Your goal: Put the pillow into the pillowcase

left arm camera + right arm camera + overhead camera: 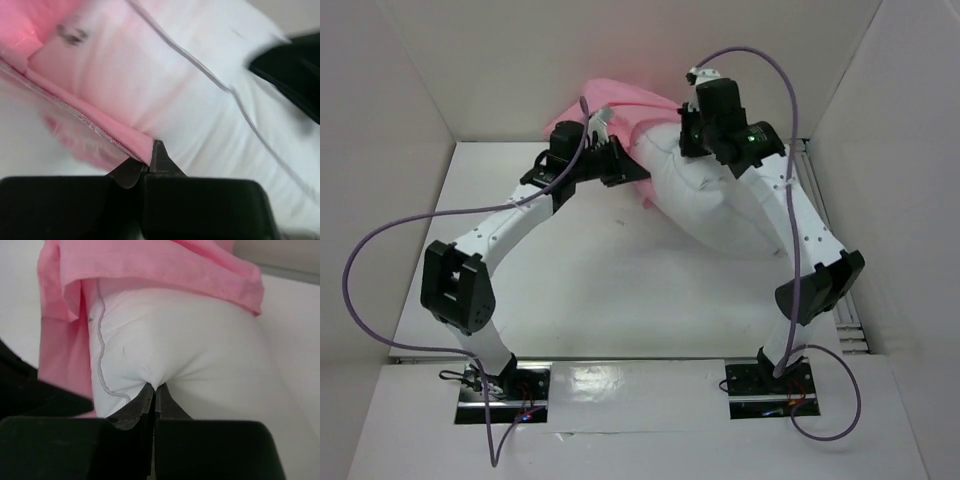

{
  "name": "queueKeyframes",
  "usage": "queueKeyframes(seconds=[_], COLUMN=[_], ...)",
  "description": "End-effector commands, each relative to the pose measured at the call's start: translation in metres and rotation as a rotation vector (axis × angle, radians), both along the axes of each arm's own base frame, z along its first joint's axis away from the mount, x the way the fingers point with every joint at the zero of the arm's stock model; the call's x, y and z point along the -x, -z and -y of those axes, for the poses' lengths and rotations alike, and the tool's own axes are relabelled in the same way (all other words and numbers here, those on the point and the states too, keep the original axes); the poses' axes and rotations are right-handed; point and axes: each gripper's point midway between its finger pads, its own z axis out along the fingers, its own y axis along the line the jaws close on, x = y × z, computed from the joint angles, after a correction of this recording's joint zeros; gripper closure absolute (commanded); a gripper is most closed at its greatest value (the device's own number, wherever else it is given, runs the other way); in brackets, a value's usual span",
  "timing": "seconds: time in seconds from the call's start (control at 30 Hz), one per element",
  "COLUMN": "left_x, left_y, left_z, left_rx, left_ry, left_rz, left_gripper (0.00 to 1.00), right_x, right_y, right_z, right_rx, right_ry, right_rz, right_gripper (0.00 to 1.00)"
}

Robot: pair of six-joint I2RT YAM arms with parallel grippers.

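Note:
The white pillow (715, 200) is held up above the back of the table, its far end inside the pink pillowcase (620, 105). My left gripper (625, 165) is shut on the pillowcase's lower hem (100, 125) beside the pillow (200, 90). My right gripper (688, 135) is shut on a pinch of the pillow's fabric (180, 355) near its piped seam. In the right wrist view the pillowcase (165, 265) drapes over the pillow's far end and hangs down its left side.
White walls enclose the table on the left, back and right. The right arm's links (800, 215) lie beside the pillow's right edge. Purple cables (380, 250) loop from both arms.

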Motion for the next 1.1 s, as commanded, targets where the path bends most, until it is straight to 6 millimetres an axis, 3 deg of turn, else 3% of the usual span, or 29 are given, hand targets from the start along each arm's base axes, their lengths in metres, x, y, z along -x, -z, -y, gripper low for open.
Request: queueKeyframes(seconds=[0.0,0.03,0.07,0.13,0.17,0.23,0.27,0.3,0.37,0.43,0.47,0.5,0.53,0.57,0.6,0.63,0.7,0.77,0.8,0.83,0.87,0.9,0.93,0.97,1.0,1.03,1.07], left_x=[0.085,0.093,0.105,0.114,0.121,0.132,0.144,0.149,0.157,0.15,0.142,0.135,0.128,0.106,0.101,0.095,0.089,0.094,0.099,0.113,0.125,0.134,0.141,0.16,0.174,0.189,0.198], left_y=[-0.129,-0.127,-0.111,-0.084,-0.056,-0.035,-0.02,-0.02,-0.019,-0.048,-0.047,-0.089,-0.109,-0.108,-0.165,-0.183,-0.222,-0.227,-0.222,-0.193,-0.183,-0.164,-0.098,-0.097,-0.08,-0.031,-0.023], left_z=[0.029,0.027,0.025,0.022,0.018,0.017,0.018,0.019,0.028,0.036,0.046,0.053,0.059,0.068,0.07,0.07,0.069,0.067,0.065,0.063,0.063,0.061,0.06,0.051,0.051,0.046,0.044], left_rx=[0.255,0.272,0.287,0.287,0.279,0.285,0.283,0.282,0.263,0.272,0.269,0.304,0.319,0.302,0.319,0.322,0.345,0.361,0.365,0.355,0.367,0.36,0.321,0.339,0.342,0.321,0.333], left_ry=[0.319,0.332,0.359,0.36,0.352,0.35,0.37,0.379,0.402,0.422,0.431,0.469,0.492,0.498,0.509,0.515,0.514,0.524,0.534,0.539,0.552,0.548,0.518,0.517,0.518,0.499,0.495], left_rz=[0.174,0.169,0.148,0.081,0.024,-0.038,-0.074,-0.076,-0.076,-0.012,-0.023,0.069,0.106,0.114,0.209,0.248,0.337,0.342,0.335,0.262,0.267,0.237,0.079,0.09,0.044,-0.074,-0.094], left_gripper=[1.0,1.0,1.0,1.0,1.0,1.0,1.0,1.0,1.0,1.0,1.0,1.0,1.0,1.0,1.0,1.0,1.0,1.0,1.0,1.0,1.0,1.0,1.0,1.0,1.0,1.0,1.0], right_x=[0.007,0.017,0.02,0.033,0.043,0.047,0.045,0.039,0.02,-0.015,-0.029,-0.047,-0.052,-0.056,-0.054,-0.047,-0.025,-0.009,0.008,0.01,0.025,0.042,0.053,0.077,0.095,0.11,0.138], right_y=[-0.06,-0.044,0.021,0.081,0.124,0.157,0.161,0.156,0.136,0.073,0.048,-0.011,-0.045,-0.071,-0.105,-0.144,-0.181,-0.154,-0.155,-0.102,-0.077,-0.063,-0.036,0.04,0.06,0.082,0.14], right_z=[-0.033,-0.044,-0.056,-0.071,-0.077,-0.082,-0.084,-0.081,-0.077,-0.065,-0.056,-0.041,-0.034,-0.023,-0.013,-0.007,0.0,-0.018,-0.017,-0.026,-0.04,-0.041,-0.049,-0.062,-0.061,-0.068,-0.066], right_rx=[-0.132,-0.153,-0.132,-0.17,-0.176,-0.19,-0.2,-0.215,-0.248,-0.297,-0.311,-0.346,-0.371,-0.382,-0.405,-0.436,-0.466,-0.447,-0.448,-0.402,-0.397,-0.402,-0.404,-0.374,-0.382,-0.407,-0.396], right_ry=[-0.09,-0.13,-0.153,-0.173,-0.169,-0.172,-0.167,-0.149,-0.134,-0.088,-0.061,-0.036,-0.023,0.007,0.023,0.024,0.013,-0.03,-0.026,-0.027,-0.058,-0.063,-0.082,-0.093,-0.091,-0.111,-0.084], right_rz=[0.176,0.14,0.033,-0.101,-0.18,-0.245,-0.242,-0.234,-0.186,-0.06,-0.01,0.105,0.178,0.236,0.307,0.387,0.478,0.424,0.431,0.339,0.285,0.261,0.209,0.043,-0.005,-0.054,-0.181], right_gripper=[1.0,1.0,1.0,1.0,1.0,1.0,1.0,1.0,1.0,1.0,1.0,1.0,1.0,1.0,1.0,1.0,1.0,1.0,1.0,1.0,1.0,1.0,1.0,1.0,1.0,1.0,1.0])
